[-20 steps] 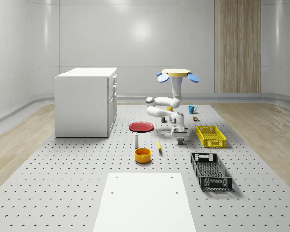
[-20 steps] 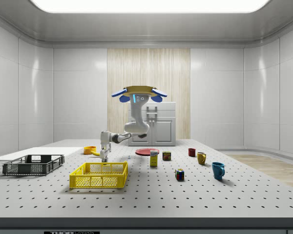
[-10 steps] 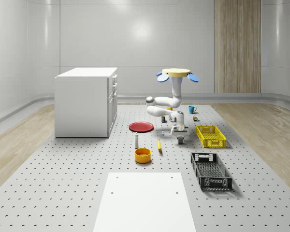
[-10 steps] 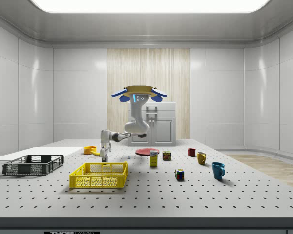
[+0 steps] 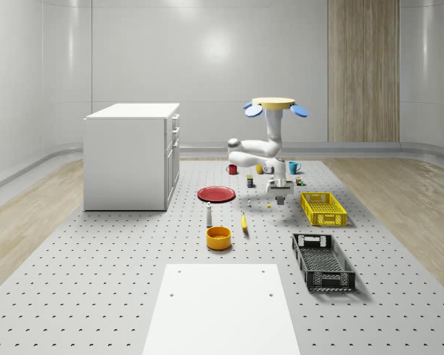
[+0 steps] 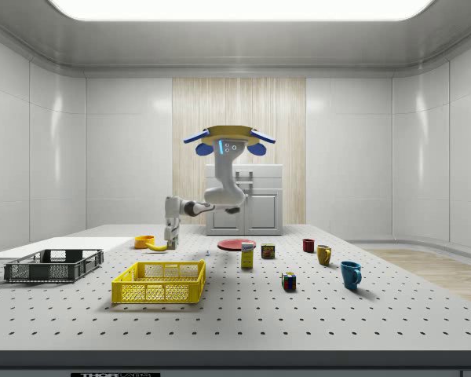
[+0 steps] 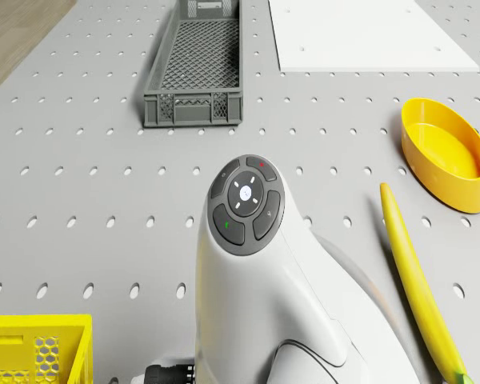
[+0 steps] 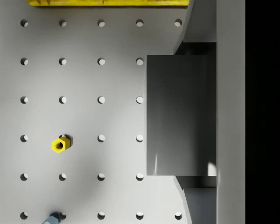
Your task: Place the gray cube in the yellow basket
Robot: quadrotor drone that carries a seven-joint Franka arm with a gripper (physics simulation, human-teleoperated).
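Observation:
The drone [image 5: 274, 107] hovers over the table, just to the whole-scene view's left of the yellow basket [image 5: 323, 208]. Its arm bends down to the gripper [image 5: 279, 198], which hangs above the tabletop beside the basket's near-left corner. In the wrist view the gray cube [image 8: 179, 116] sits clamped between the two fingers [image 8: 200, 25], off the table, with the yellow basket's rim [image 8: 107, 2] at the picture's edge. The side view places the gripper [image 6: 171, 241] above and behind the basket [image 6: 158, 281]. A basket corner [image 7: 36, 348] appears in the drone view.
A dark crate [image 5: 323, 260] lies in front of the basket. An orange bowl [image 5: 218, 237], a banana [image 5: 244, 222] and a red plate [image 5: 217, 194] lie to the whole-scene view's left. A white cabinet [image 5: 132, 155] stands at the back left. A small yellow nut [image 8: 59, 145] lies under the gripper.
The drone has risen and shifted slightly toward the whole-scene view's right. The gripper has come up off the table with the gray cube held in it.

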